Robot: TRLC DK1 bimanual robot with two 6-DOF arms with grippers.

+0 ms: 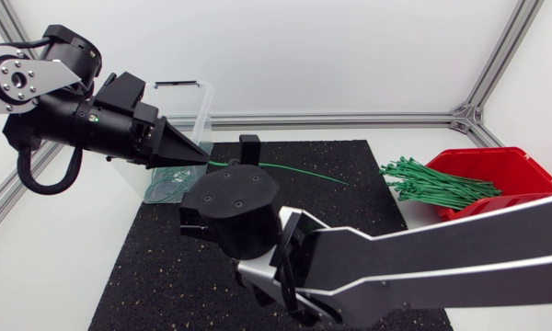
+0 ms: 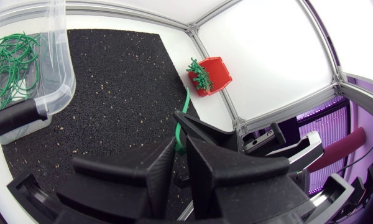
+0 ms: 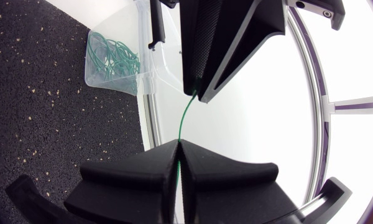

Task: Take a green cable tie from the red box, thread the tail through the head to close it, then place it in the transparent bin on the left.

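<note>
Head view shows the thin green plastic cable tie (image 1: pixel 304 172) held between our two hands, its free length trailing past the right hand. Our left hand (image 2: pixel 180 167) is closed tight on one end. Our right hand (image 3: pixel 177 163) is pinched shut on the strip just ahead of it, probably to line up tail and head for threading. Beside the left hand sits the transparent plastic bin (image 1: pixel 201 99), with other green ties (image 3: pixel 115 56) lying inside.

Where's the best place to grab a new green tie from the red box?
Probably the loose ends of the green ties poking past the rim of the red box toward the mat, coming from above: they fan out free there.
</note>
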